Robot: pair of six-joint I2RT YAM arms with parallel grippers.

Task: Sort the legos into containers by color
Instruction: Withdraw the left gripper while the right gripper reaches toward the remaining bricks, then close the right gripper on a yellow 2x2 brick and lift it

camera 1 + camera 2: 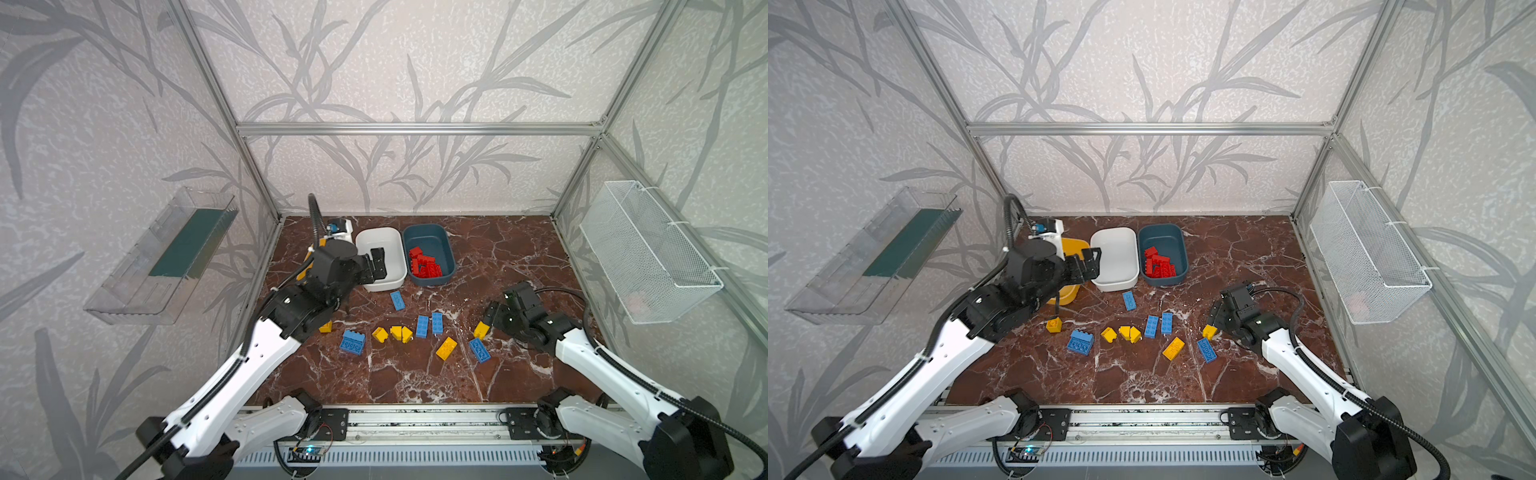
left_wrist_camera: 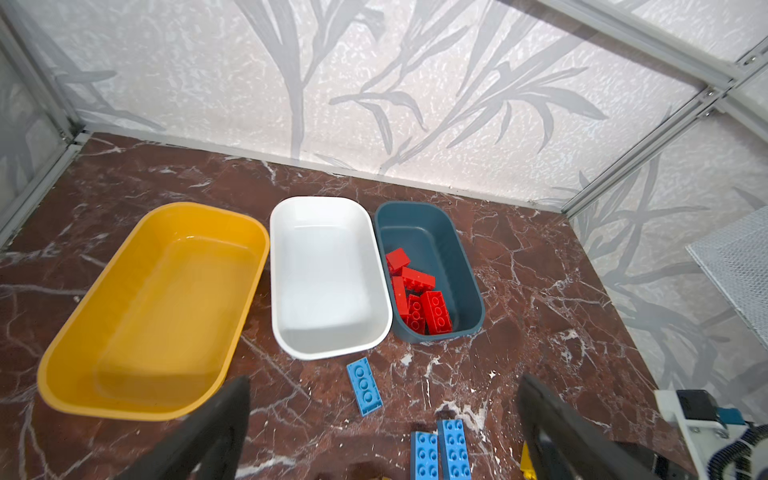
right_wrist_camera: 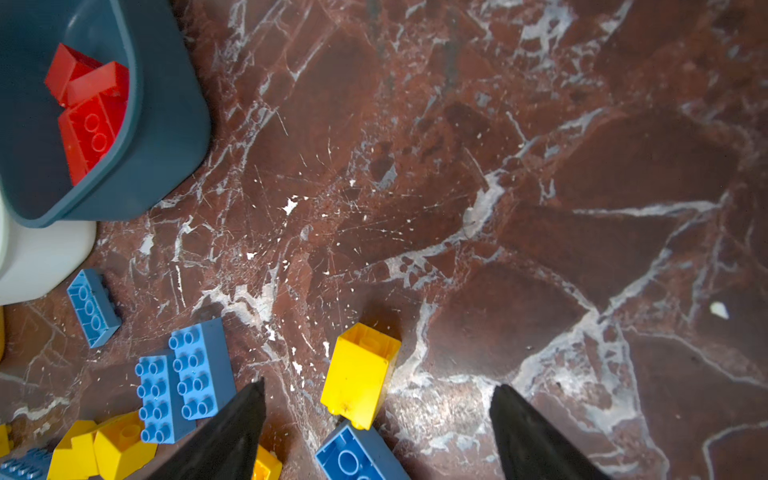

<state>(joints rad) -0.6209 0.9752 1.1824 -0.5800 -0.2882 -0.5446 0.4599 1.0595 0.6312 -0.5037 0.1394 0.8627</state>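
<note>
Three containers stand side by side at the back: a yellow tub (image 2: 153,307), a white tub (image 2: 328,274) and a teal tub (image 2: 432,232). Several red legos (image 1: 424,264) lie in the teal one; the other two hold nothing. Blue legos (image 1: 422,326) and yellow legos (image 1: 401,333) are scattered on the marble in front. My left gripper (image 1: 377,264) hovers open in front of the tubs, holding nothing. My right gripper (image 3: 378,386) is open and low, its jaws above a yellow brick (image 3: 359,374) without touching it. A blue brick (image 3: 357,457) touches that brick's near end.
A clear plastic tray (image 1: 162,257) hangs on the left wall and a white wire basket (image 1: 648,249) on the right wall. Aluminium frame posts bound the marble top. A metal rail (image 1: 415,419) with both arm bases runs along the front edge.
</note>
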